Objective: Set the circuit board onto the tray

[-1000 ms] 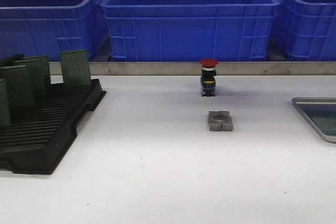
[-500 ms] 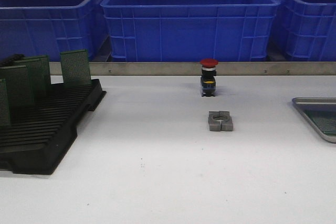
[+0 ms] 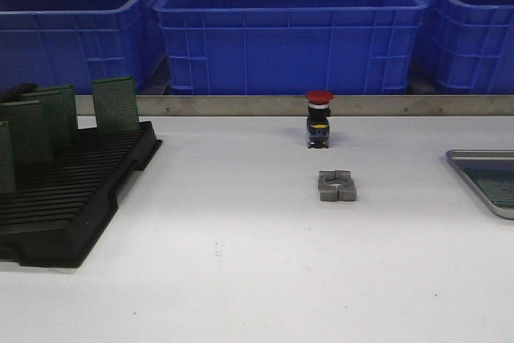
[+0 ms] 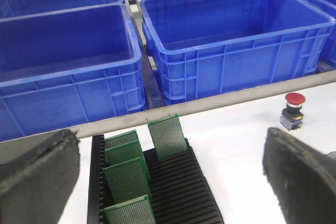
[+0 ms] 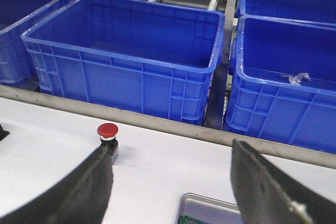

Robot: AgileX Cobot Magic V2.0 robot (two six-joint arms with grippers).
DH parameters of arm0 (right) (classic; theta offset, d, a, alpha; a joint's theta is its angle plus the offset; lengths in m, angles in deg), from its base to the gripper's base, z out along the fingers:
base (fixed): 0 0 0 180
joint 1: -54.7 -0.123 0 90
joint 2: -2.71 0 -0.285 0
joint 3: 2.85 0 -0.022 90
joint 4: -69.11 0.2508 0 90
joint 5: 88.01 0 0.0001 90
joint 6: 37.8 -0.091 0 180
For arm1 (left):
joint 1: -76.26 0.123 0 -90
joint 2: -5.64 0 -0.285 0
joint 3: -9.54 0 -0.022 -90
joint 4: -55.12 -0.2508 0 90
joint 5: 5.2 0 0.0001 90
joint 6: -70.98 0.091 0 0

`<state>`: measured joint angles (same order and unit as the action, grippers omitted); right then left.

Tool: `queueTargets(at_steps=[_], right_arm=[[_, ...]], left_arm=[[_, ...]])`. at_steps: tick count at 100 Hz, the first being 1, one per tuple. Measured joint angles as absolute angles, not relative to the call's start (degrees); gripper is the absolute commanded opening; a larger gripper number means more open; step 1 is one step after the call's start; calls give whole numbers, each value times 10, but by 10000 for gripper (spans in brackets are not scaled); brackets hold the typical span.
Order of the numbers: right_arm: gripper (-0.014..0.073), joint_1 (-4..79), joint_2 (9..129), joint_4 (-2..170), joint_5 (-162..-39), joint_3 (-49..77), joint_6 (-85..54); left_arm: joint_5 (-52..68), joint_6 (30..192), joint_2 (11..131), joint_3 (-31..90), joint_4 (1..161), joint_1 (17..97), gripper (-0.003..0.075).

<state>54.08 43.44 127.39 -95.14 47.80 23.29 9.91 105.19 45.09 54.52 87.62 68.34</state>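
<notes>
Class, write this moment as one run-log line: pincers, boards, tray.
left pincer: open, empty | right pincer: open, empty | green perforated circuit boards: upright in black slotted plastic rack | silver-grey metal tray: at table's right edge

Lighting: bright, even, diffuse overhead.
White tabletop (image 3: 241, 263) shows soft, faint shadows, no harsh glare. Front view slightly soft; in both wrist views the near jaws are dark and blurred.

Blue bins (image 3: 289, 30) stand in a row behind the white table (image 3: 241, 263). A red button (image 3: 319, 118) stands near a grey metal block (image 3: 336, 185), both well apart from the black rack (image 3: 72, 198).
</notes>
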Motion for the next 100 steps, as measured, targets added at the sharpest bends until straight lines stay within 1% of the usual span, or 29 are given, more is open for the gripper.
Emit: queueTargets(at_steps=[16, 28, 50, 57, 64, 67, 71, 72, 73, 82, 85, 86, 87, 88, 93, 95, 100], right_arm=[[497, 541, 358, 1294, -930, 526, 233], [497, 541, 309, 1296, -929, 553, 233], [496, 541, 268, 1297, -926, 566, 234], [473, 541, 268, 1297, -926, 567, 234], [407, 541, 268, 1297, -925, 567, 234], [360, 541, 268, 1297, -925, 567, 234], [307, 541, 268, 1297, -924, 567, 234], [285, 541, 268, 1297, -924, 567, 234], [273, 541, 268, 1297, -924, 567, 234], [121, 541, 268, 1297, -924, 567, 234], [75, 541, 268, 1297, -924, 567, 234], [52, 541, 268, 1297, -924, 567, 234], [41, 541, 268, 1297, -924, 567, 234], [18, 541, 268, 1297, -924, 567, 234], [-55, 541, 268, 1297, -924, 567, 234], [-76, 541, 268, 1297, -924, 567, 234], [-65, 541, 268, 1297, -921, 567, 234]], left_arm=[[98, 1052, 365, 592, 876, 683, 636], [98, 1052, 322, 616, 876, 683, 604], [98, 1052, 303, 636, 877, 683, 513], [98, 1052, 303, 636, 877, 683, 472], [98, 1052, 303, 636, 877, 683, 417], [98, 1052, 303, 637, 877, 683, 398], [98, 1052, 303, 637, 877, 683, 347], [98, 1052, 303, 637, 877, 683, 347], [98, 1052, 303, 637, 877, 683, 323], [98, 1052, 303, 637, 877, 683, 217], [98, 1052, 303, 637, 877, 683, 169], [98, 1052, 303, 637, 877, 683, 169], [98, 1052, 303, 637, 877, 683, 141], [98, 1052, 303, 637, 877, 683, 141], [98, 1052, 303, 637, 877, 683, 65], [98, 1052, 303, 637, 877, 683, 36], [98, 1052, 303, 637, 877, 683, -20]])
